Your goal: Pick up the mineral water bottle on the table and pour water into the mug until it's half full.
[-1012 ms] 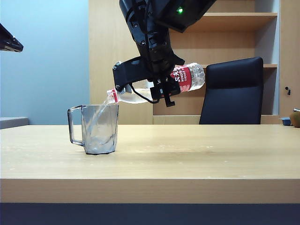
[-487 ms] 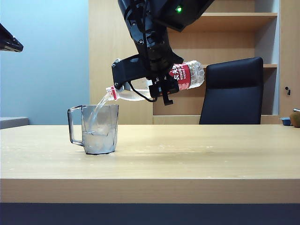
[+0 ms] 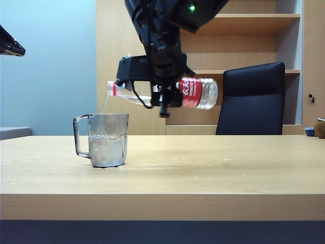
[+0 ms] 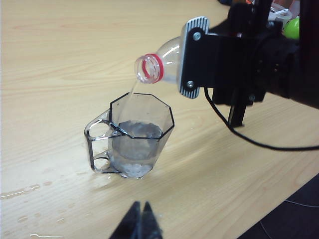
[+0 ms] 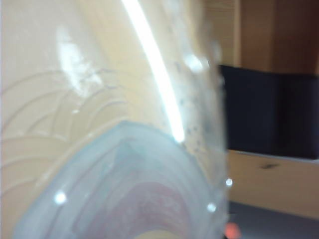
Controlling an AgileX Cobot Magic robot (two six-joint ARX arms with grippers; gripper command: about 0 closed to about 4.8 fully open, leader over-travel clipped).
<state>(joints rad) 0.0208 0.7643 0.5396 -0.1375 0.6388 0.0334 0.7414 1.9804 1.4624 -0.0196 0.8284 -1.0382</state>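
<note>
Right gripper [image 3: 161,91] clamped round the clear plastic mineral water bottle [image 3: 195,93], held level above the grey see-through mug [image 3: 107,140]. Left gripper [image 4: 139,225] shut, empty, near the mug. Thin water [image 3: 105,104] stream; might miss the rim and splash.

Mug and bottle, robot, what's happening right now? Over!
Right gripper clamped on mineral water bottle, nearly level above mug. Thin water stream falling in; mug about half full. Left gripper shut, idle nearby. Nothing blocking.
</note>
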